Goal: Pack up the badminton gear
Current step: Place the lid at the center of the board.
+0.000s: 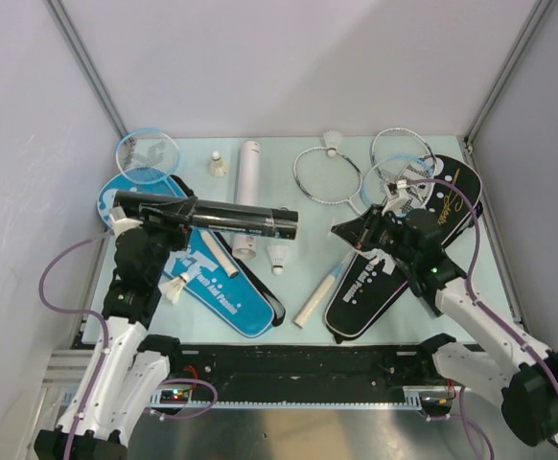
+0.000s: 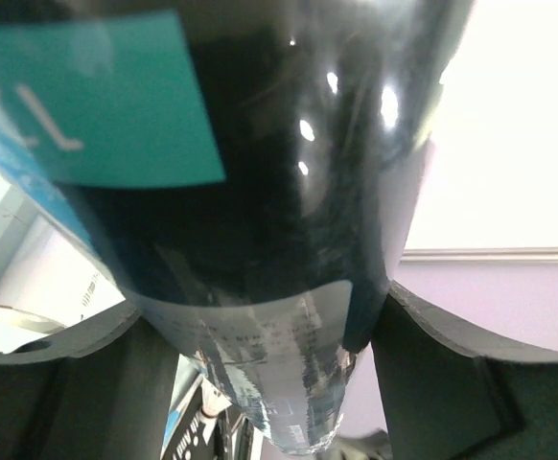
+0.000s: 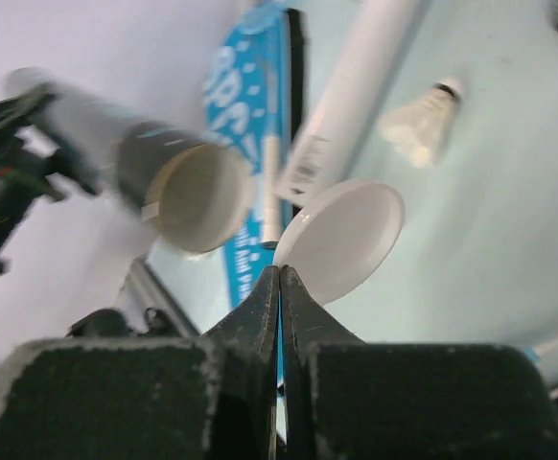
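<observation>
right claw [image 3: 279, 287] pinching white lid [image 3: 346, 235] by its rim. left claw [image 1: 154, 222] clamping black tube [image 1: 231, 218], lying sideways, open mouth pointing at right claw, just to its left.

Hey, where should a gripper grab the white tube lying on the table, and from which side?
Grip the white tube around its far half, straight down from above, jaws either side. It lies flat, running front to back, and the held black tube crosses above its near end.

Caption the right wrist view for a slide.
Right gripper pinches a white cap near the black tube's open end.
</observation>
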`<state>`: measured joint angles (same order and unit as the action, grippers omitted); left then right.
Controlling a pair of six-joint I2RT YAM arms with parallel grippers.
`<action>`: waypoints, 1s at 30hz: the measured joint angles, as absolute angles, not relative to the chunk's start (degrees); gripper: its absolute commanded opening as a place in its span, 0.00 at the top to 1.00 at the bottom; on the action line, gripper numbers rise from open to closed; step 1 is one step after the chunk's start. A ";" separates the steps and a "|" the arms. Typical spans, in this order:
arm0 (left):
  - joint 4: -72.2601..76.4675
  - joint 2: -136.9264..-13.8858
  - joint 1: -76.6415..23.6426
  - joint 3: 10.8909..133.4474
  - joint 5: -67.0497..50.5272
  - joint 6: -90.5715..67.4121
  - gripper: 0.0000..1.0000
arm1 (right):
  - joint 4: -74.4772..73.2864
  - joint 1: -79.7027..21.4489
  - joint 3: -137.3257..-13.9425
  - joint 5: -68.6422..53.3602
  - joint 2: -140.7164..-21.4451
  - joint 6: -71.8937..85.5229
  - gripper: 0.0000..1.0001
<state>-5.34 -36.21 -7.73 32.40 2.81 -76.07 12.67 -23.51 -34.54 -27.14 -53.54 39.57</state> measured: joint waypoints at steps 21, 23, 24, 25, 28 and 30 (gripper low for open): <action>-8.43 -35.99 -6.55 31.16 -11.18 -76.58 0.62 | 1.98 -32.34 -53.84 2.68 -91.22 30.87 0.61; -8.54 -36.34 -6.50 31.16 -11.92 -76.55 0.62 | 0.60 -32.05 -54.76 2.76 -90.65 30.26 0.58; -8.54 -36.38 -6.39 31.16 -12.38 -76.53 0.62 | -0.16 -31.81 -54.96 2.52 -90.11 29.82 0.56; -8.54 -36.38 -6.31 31.16 -12.73 -76.51 0.61 | -1.04 -31.51 -55.00 2.13 -89.32 29.45 0.54; -8.54 -36.40 -5.91 31.18 -13.43 -76.29 0.61 | -2.76 -30.52 -55.00 -1.28 -87.20 28.36 0.48; -8.64 -36.45 -5.41 31.38 -13.89 -75.88 0.61 | -2.31 -29.78 -55.00 -5.80 -86.67 27.11 0.45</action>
<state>-8.64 -36.45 -5.41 31.38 -13.89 -75.88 -2.31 -29.78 -55.00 -5.80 -86.67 27.11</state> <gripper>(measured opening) 0.735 0.507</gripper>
